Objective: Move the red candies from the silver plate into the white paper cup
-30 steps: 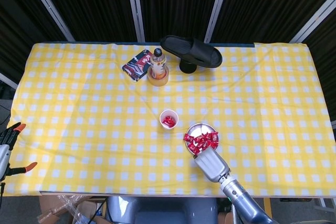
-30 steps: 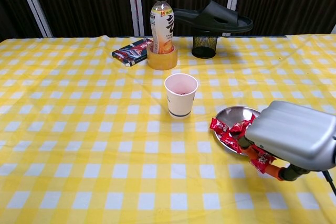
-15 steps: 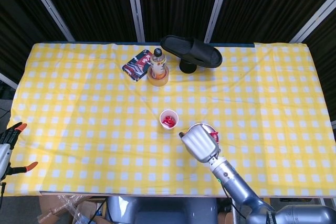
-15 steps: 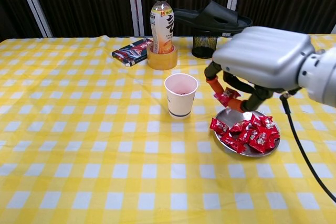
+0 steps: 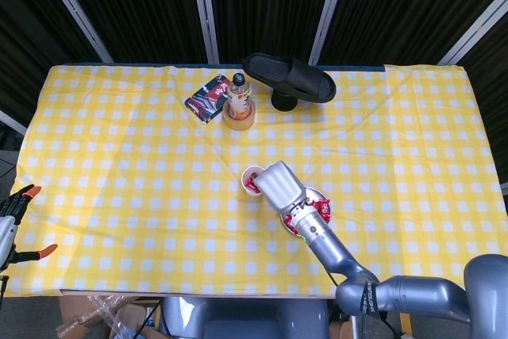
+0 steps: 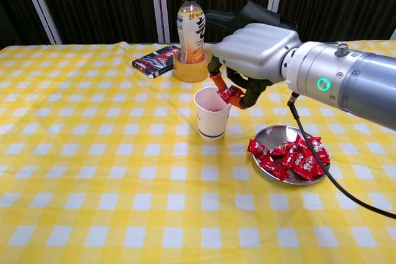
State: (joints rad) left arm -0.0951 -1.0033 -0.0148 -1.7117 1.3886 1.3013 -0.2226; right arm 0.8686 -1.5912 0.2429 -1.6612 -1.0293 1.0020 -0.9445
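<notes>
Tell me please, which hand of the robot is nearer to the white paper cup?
Right. The right hand is directly over the white paper cup, pinching a red candy above its rim. The left hand appears only in the head view.

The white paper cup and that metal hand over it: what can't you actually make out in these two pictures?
- Chest view: the white paper cup's inside is seen at a low angle, so its candy count is hidden.
- Head view: the right hand covers part of the cup's mouth and of the silver plate.
- Head view: the red candy it pinches is hidden under the hand.
- Left hand: not in the chest view.
- Bottle label: too small to read.
</notes>
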